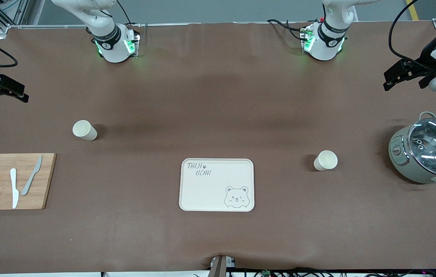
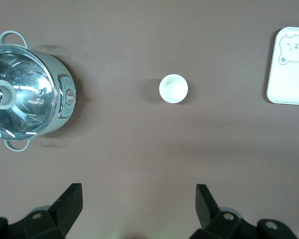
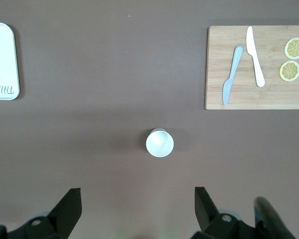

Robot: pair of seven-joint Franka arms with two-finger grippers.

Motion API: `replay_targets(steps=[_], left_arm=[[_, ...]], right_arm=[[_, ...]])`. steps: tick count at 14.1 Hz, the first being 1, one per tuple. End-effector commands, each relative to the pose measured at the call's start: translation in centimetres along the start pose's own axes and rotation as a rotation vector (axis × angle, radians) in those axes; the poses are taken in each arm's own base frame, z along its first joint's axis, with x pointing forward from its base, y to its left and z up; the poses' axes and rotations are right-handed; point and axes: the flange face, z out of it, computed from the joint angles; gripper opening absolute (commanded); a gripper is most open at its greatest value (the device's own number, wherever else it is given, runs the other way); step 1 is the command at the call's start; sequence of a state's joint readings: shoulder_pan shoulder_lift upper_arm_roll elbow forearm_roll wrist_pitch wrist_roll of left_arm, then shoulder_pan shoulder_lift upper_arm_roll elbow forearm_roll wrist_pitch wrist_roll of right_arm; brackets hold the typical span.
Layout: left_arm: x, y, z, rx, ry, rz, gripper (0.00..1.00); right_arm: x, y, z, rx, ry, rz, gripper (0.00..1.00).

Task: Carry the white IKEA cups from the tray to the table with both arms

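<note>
Two white cups stand upright on the brown table. One cup (image 1: 84, 130) is toward the right arm's end and also shows in the right wrist view (image 3: 160, 142). The other cup (image 1: 325, 160) is toward the left arm's end and shows in the left wrist view (image 2: 173, 88). My right gripper (image 1: 18, 92) is open and empty, high over the table's edge, apart from its cup; its own view shows it too (image 3: 138, 206). My left gripper (image 1: 391, 79) is open and empty, raised above the table near the pot; its own view shows it too (image 2: 138, 204).
A cream bear-print tray (image 1: 210, 192) lies between the cups, nearer the front camera. A wooden cutting board (image 1: 45, 181) with two knives and lemon slices lies at the right arm's end. A lidded pot (image 1: 429, 152) stands at the left arm's end.
</note>
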State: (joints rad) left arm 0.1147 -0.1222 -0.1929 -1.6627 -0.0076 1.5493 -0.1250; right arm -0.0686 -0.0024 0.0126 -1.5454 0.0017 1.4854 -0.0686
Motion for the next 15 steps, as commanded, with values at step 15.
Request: replay_targets(steps=[15], left_arm=[[1.1,0.7,0.1,-0.016,-0.027,0.011,1.0]], right_arm=[[-0.8,0.7,-0.2,0.012,0.006,0.01,1.0]])
